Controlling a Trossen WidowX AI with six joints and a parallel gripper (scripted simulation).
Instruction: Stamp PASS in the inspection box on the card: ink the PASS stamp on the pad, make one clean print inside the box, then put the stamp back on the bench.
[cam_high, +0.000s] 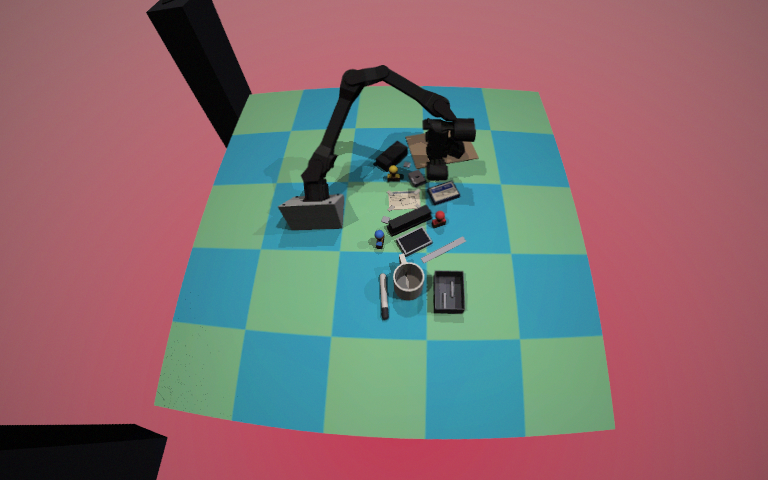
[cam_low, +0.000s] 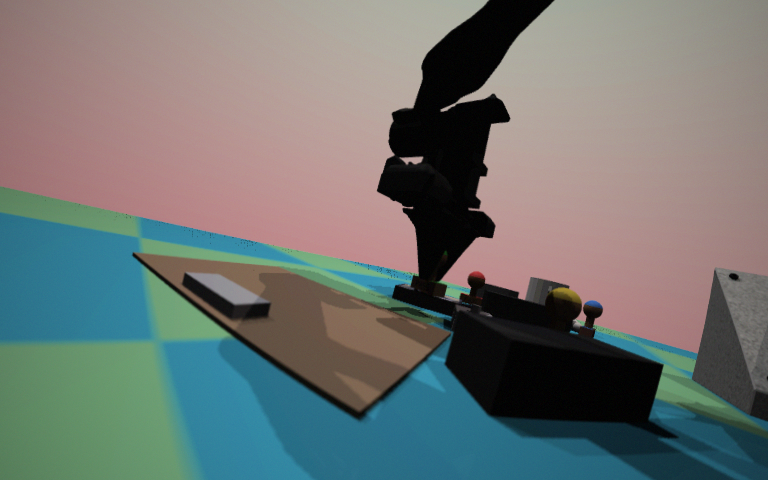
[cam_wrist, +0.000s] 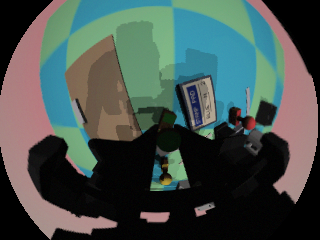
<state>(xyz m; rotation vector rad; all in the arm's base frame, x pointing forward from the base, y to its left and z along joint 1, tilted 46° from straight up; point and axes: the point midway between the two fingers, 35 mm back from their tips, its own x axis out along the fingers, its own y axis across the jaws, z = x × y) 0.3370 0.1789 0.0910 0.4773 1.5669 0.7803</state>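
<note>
My gripper (cam_low: 433, 276) (cam_wrist: 166, 127) points down at the far side of the table, shut on the green-knobbed stamp (cam_low: 423, 284) (cam_wrist: 167, 120). Its wooden base hangs low, seemingly just off the table, beside the blue-and-white labelled case (cam_high: 443, 193) (cam_wrist: 204, 102). The stamp's printing face is hidden, and the arm covers it in the top view. A cream card (cam_high: 403, 200) with fine dark lines lies nearer the arm's base; its box is too small to make out. A dark pad with a pale rim (cam_high: 414, 241), seemingly the ink pad, lies further forward.
Yellow (cam_high: 393, 169), red (cam_high: 440, 216) and blue (cam_high: 378, 234) knobbed stamps stand around. Black blocks (cam_high: 391, 155) (cam_high: 409, 220), a ruler (cam_high: 444, 249), a mug (cam_high: 408, 293), a marker (cam_high: 384, 294) and a tray (cam_high: 449, 311) lie about. A brown sheet (cam_low: 362, 390) bears a grey block (cam_low: 226, 294).
</note>
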